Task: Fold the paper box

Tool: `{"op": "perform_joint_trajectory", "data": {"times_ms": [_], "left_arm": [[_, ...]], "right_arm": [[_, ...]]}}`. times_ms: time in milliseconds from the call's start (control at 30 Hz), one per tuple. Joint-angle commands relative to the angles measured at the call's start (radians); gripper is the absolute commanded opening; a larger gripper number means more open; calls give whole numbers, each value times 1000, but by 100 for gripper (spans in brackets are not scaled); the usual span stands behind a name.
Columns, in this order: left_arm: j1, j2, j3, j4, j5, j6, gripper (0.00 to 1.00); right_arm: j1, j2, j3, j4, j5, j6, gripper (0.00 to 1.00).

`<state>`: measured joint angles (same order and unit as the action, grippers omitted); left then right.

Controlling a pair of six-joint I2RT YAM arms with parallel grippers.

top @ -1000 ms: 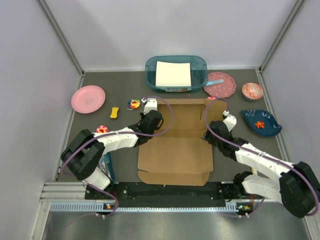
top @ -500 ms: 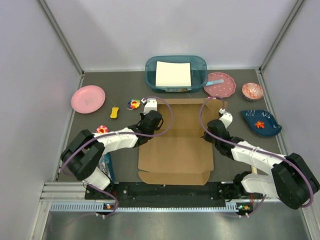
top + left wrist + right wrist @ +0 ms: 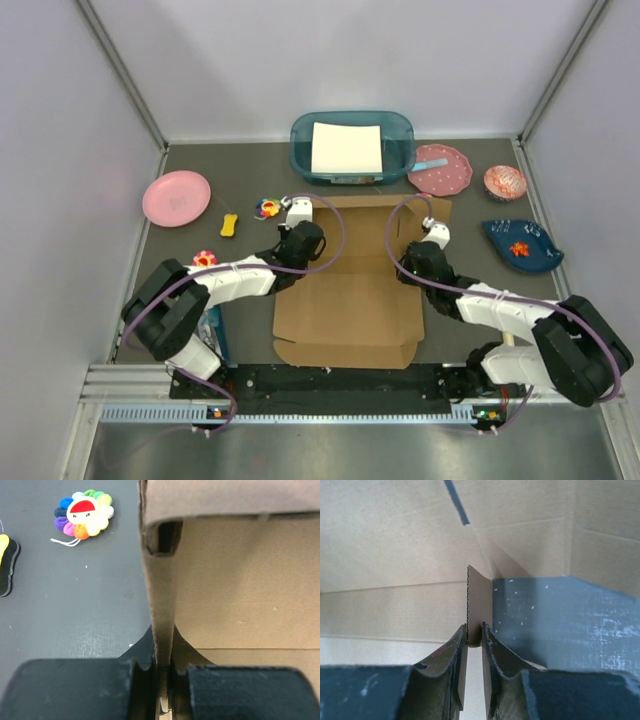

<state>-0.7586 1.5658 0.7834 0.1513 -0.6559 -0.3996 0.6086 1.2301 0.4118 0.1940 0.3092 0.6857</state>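
Left pincer point(image 3: 162, 670) and right pincer point(image 3: 474, 632) each pinch a flap of your paper box point(image 3: 350, 300): light, stiff card, grip beside creases.

Left arm point(image 3: 225, 280) and right arm point(image 3: 500, 312): white link shells, bulky black joint housings — one purple cable looped along each. Right gripper fingers point(image 3: 452, 657) black, curved at the tips, lightly scuffed.

Lab test cell: plain white walls point(image 3: 350, 60), aluminium rail point(image 3: 300, 410), dark table point(image 3: 250, 170).
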Motion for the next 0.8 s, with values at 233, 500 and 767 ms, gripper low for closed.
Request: {"op": "perform_joint_trajectory", "data": {"times_ms": [233, 500, 767], "left_arm": [[-4, 13, -26, -22, 1, 5, 0], [-4, 2, -38, -4, -19, 25, 0], [-4, -13, -59, 47, -18, 51, 0]], "right_arm": [[56, -66, 102, -80, -61, -103, 39], [37, -405, 208, -355, 190, -248, 61], [-251, -482, 144, -290, 139, -183, 60]]}}
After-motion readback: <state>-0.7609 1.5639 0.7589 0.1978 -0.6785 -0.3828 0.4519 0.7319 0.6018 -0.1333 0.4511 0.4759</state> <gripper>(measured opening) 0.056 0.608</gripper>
